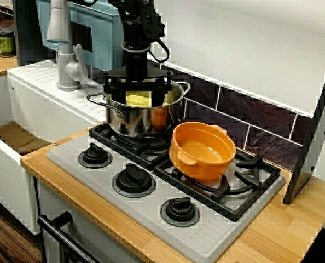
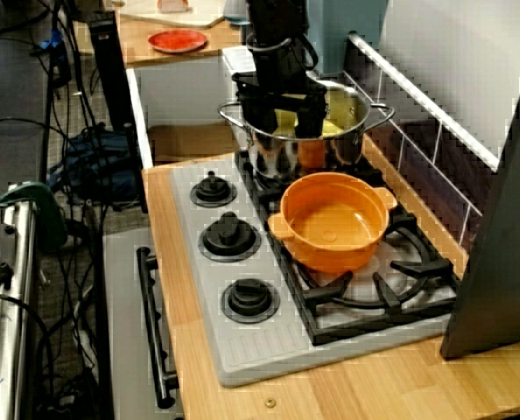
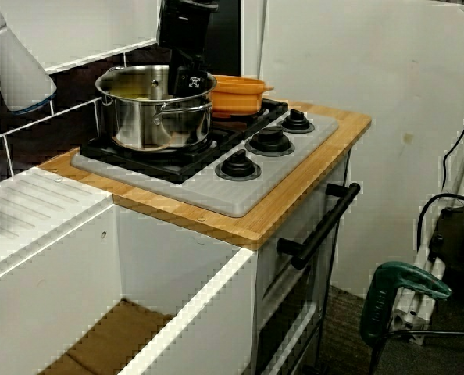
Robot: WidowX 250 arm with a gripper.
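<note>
A steel pot (image 1: 135, 123) stands on the stove's back-left burner. In the view facing the backsplash, my gripper (image 1: 139, 94) hangs straight down into it. Its black fingers (image 1: 111, 93) are spread wide, near the pot's walls. A yellow corn cob (image 1: 139, 100) lies in the pot between them, reaching behind the right finger. The view from above the stove front shows the same: gripper (image 2: 284, 116) open, corn (image 2: 284, 124) between the fingers. An empty orange pot (image 1: 203, 150) sits on the burner beside the steel pot (image 2: 277, 157). In the view from the sink side the gripper (image 3: 189, 78) dips behind the rim.
Three black knobs (image 1: 133, 179) line the stove's front. A faucet (image 1: 61, 44) and a deep white sink (image 1: 17, 137) lie to the left. A dark panel (image 1: 315, 131) leans on the wall at the right. An oven handle (image 3: 318, 226) juts out below the counter.
</note>
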